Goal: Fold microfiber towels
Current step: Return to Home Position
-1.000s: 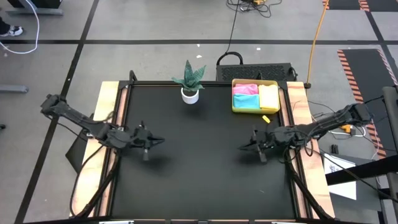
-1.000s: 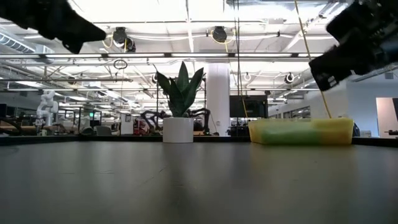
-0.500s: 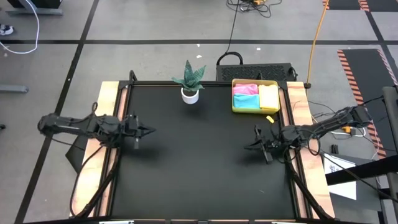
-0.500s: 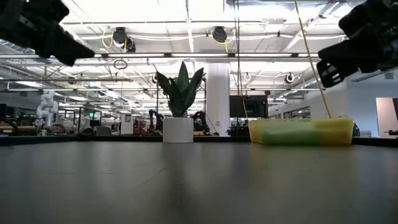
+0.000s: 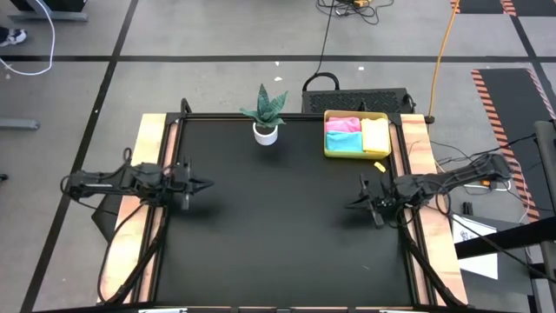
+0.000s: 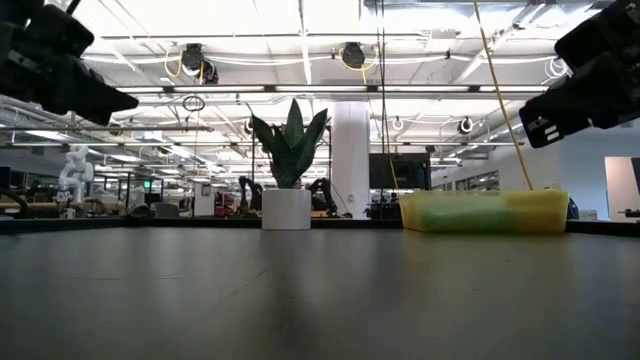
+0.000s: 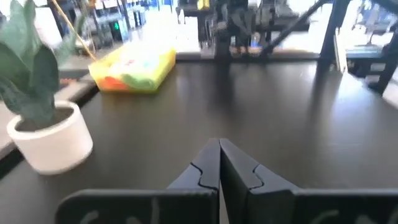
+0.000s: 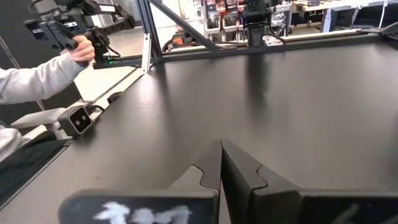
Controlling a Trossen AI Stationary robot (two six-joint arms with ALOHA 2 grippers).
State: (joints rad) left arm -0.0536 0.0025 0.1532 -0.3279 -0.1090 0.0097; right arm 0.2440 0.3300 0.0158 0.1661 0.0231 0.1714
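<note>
The folded microfiber towels lie side by side in a yellow-green tray at the table's far right: a pink one, a light blue one and a yellow one. The tray also shows in the low view and the left wrist view. My left gripper hovers shut near the table's left edge, its fingers pointing level across the table, holding nothing. My right gripper hovers shut near the right edge, also holding nothing.
A potted plant stands at the far edge, left of the tray. A small yellow scrap is on my right arm. Beyond the table a person's sleeve and hand hold a device. Bare black tabletop lies between the grippers.
My left gripper has drawn back toward the table's left edge and sunk a little. My right gripper has drawn back slightly toward the right edge and also come down. The towels and tray have stayed where they were.
</note>
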